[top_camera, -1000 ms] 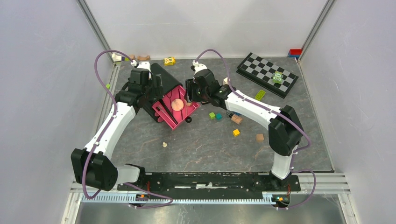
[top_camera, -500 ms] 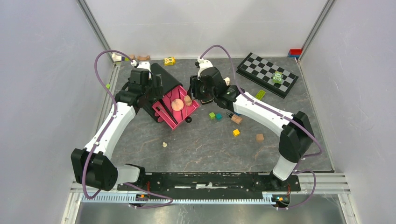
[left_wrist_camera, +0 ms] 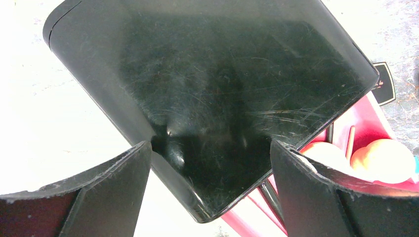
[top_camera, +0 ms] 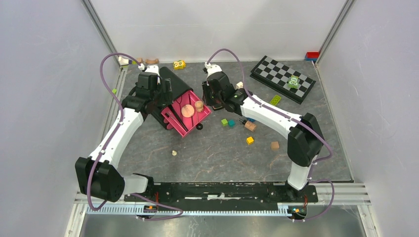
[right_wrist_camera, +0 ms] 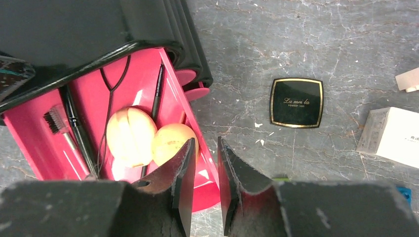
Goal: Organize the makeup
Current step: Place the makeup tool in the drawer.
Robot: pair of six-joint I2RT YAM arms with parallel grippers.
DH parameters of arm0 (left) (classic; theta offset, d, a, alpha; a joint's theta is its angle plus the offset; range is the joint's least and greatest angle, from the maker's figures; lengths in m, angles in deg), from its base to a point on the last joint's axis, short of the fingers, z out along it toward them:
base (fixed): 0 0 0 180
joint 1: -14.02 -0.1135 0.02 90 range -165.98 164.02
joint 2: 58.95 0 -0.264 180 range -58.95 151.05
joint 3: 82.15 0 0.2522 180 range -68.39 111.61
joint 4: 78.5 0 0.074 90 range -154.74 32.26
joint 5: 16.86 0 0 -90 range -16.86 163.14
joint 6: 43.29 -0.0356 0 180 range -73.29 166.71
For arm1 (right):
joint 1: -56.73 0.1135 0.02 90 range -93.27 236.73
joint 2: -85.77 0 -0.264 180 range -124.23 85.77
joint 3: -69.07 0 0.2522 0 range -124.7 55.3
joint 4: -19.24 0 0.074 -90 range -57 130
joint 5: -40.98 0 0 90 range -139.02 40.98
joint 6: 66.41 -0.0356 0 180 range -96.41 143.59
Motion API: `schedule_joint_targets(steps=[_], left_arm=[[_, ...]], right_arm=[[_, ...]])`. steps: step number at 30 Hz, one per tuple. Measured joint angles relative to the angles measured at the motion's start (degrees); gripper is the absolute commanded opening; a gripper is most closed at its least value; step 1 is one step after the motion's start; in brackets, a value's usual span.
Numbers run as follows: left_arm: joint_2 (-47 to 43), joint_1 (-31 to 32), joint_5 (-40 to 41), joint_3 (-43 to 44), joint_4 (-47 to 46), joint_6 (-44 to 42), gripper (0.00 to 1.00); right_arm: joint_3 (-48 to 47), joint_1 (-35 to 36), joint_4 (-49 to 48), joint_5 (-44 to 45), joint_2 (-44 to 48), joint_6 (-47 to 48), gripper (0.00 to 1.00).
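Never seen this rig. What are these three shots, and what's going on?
Two robot arms, each with a two-finger gripper, bolted to a table. The wide shot is from a fixed camera above and behind them. The other two are wrist cameras, so the dark shapes at the bottom are that arm's own fingers. The left gripper is open and empty above a black case with its pink drawer pulled out. The right gripper, nearly closed and empty, is over the case, which holds a puff, a sponge and brushes. A compact, a white box, blocks and a chessboard lie on the table.
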Motion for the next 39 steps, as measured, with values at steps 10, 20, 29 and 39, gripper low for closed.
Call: schedule_joint_targets(steps=[10,20,29,39], left_arm=[[0.00,0.00,0.00,0.00,-0.02,0.00,0.95],[0.00,0.00,0.00,0.00,-0.02,0.00,0.95],[0.00,0.00,0.00,0.00,-0.02,0.00,0.95],[0.04,0.00,0.00,0.00,-0.09,0.00,0.95]], right_arm=[[-2.25,0.20,0.04,-3.13,-3.82,0.90,0.28],[-4.09,1.57,-0.72,-6.25,-5.33,1.07,0.35],[-4.09,1.81,-0.48,-0.35,-5.09,2.16,0.48],[0.28,1.81,-1.62,4.46,2.82,3.54,0.48]])
